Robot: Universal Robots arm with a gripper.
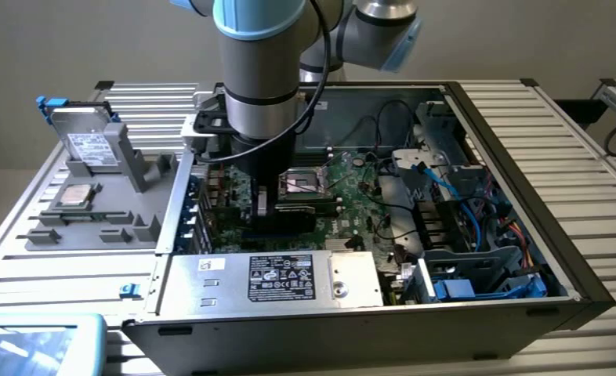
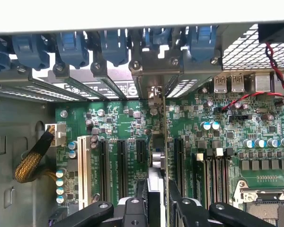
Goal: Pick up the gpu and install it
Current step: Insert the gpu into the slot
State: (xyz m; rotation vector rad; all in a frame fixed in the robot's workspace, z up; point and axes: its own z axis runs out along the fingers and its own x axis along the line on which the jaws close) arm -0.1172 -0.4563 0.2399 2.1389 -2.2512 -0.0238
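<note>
Gripper first, as the wrist view has it: two black fingers are closed on the upper edge of the gpu, a thin card seen edge-on, standing upright between them. The card runs from the fingers up to the metal bracket row at the case's rear wall, and its lower edge sits down among the black expansion slots of the motherboard, with a slot on either side. Whether it is fully seated cannot be told. Blue clips line the rear wall above the brackets. A braided yellow cable plugs into a white connector at the board's edge, and a red and black wire pair crosses the board's far corner.

From the exterior view the arm reaches straight down into the open computer case, and the gripper is low over the motherboard, beside the processor socket. Its body hides part of the card here. This view adds the silver power supply at the case's near edge, blue cables on the exterior view's right, and a grey tray outside the case on the exterior view's left, with a hard drive standing in it.
</note>
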